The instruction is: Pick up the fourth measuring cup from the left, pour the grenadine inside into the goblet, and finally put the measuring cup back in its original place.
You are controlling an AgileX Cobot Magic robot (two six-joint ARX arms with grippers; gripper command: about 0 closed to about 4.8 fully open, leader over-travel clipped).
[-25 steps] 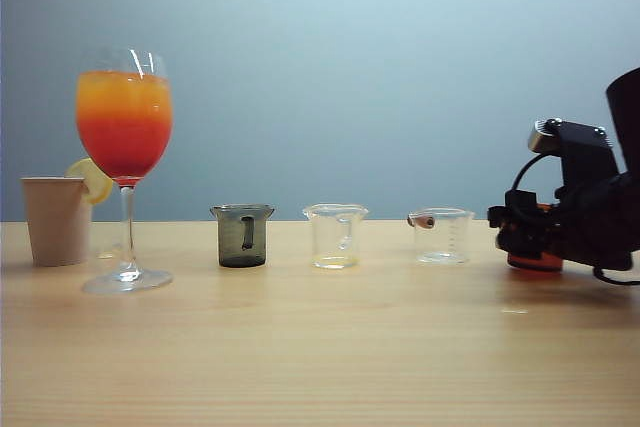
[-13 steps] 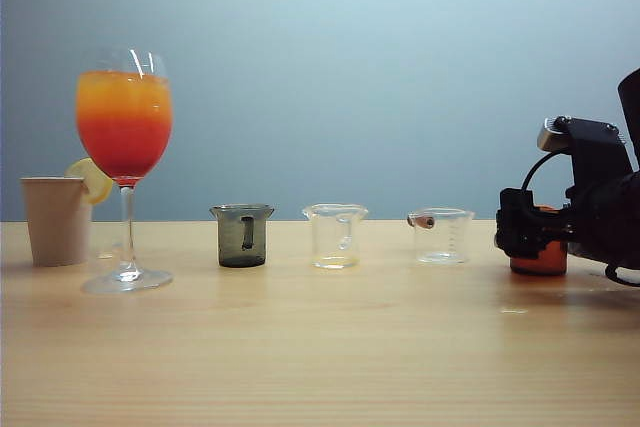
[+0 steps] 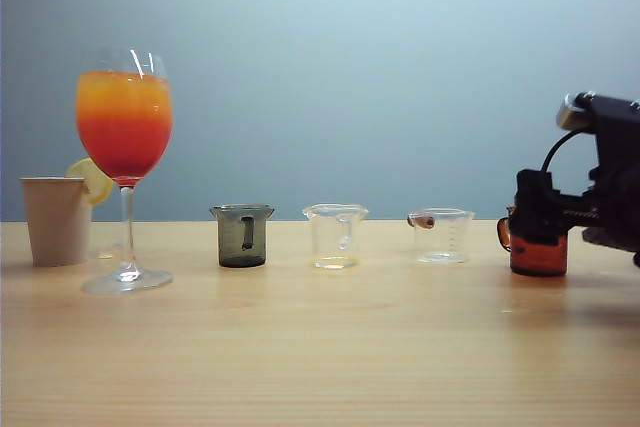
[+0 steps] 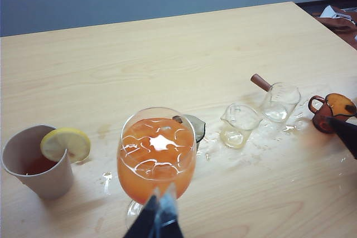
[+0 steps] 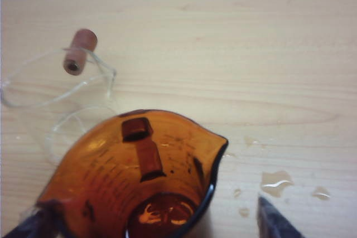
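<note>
The fourth measuring cup (image 3: 537,255), amber with a side handle, stands upright on the table at the right end of the row. It also shows in the left wrist view (image 4: 334,108) and fills the right wrist view (image 5: 134,165). A little dark red grenadine (image 5: 162,213) lies in its bottom. My right gripper (image 3: 535,219) is open, its fingers (image 5: 273,221) spread wide on either side of the cup and clear of it. The goblet (image 3: 124,127) stands at the left, orange above and red below. My left gripper (image 4: 160,204) is shut in front of the goblet (image 4: 157,157).
A beige paper cup (image 3: 57,219) with a lemon slice stands left of the goblet. In the row are a smoky grey cup (image 3: 242,235) and two clear cups (image 3: 336,235) (image 3: 441,235). Droplets (image 5: 276,181) wet the table beside the amber cup.
My right gripper has opened and drawn back to the right and upward, uncovering the amber cup, which stays standing on the table. The left gripper and the other things have not moved.
</note>
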